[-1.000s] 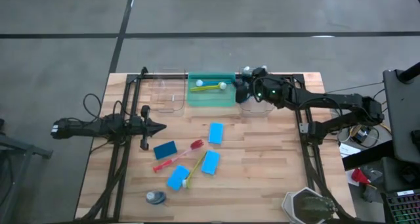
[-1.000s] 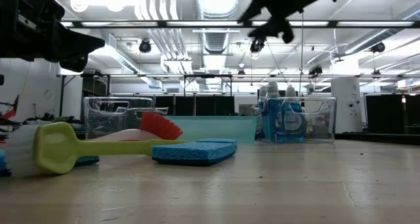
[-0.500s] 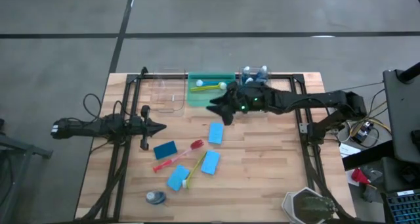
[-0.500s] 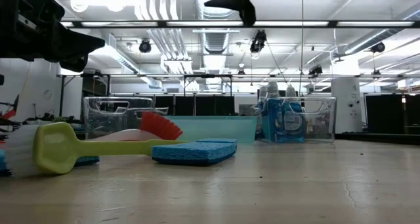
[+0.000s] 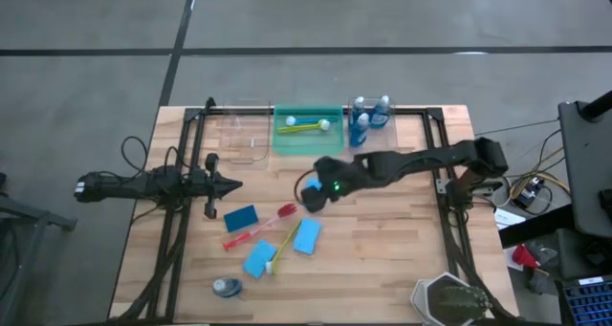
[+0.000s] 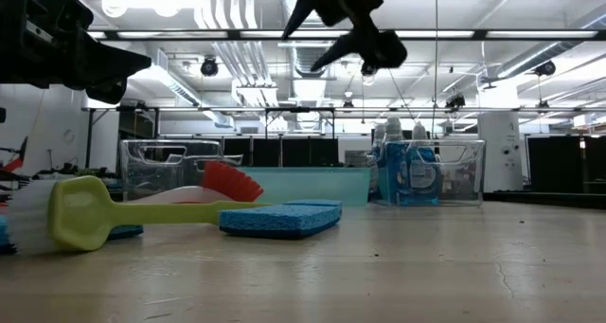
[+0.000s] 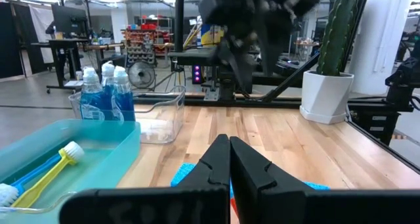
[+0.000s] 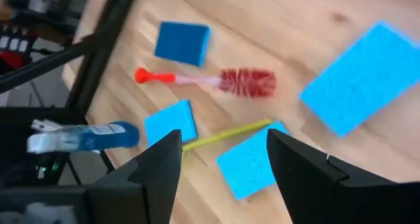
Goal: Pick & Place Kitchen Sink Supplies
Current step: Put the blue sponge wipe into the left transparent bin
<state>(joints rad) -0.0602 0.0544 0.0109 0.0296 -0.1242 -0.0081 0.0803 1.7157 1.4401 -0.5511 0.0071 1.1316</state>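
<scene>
Several blue sponges lie flat on the table: one (image 5: 314,201) is partly hidden under my right gripper, others (image 5: 306,236) (image 5: 241,217) sit nearer. Among them lie a red brush (image 5: 260,225) and a yellow brush (image 5: 282,248). A clear bottle (image 5: 227,287) stands upright near the front edge. My right gripper (image 5: 308,194) hovers open above the sponges, pointing down at a slant; in the right wrist view the right gripper (image 8: 223,178) has nothing between its fingers. My left gripper (image 5: 229,184) waits shut at the table's left.
A green bin (image 5: 308,142) at the far edge holds a yellow and a blue brush. A clear bin (image 5: 244,146) stands to its left. Bottles of blue liquid (image 5: 371,116) stand upright in another clear bin to its right. Dark frame rails (image 5: 177,240) run along both sides.
My right gripper has swung from above the bottles' bin at the far edge toward the table's middle and sunk a little. It has tipped from about level to slanting down and rolled about its own line. It now hangs over the sponges.
</scene>
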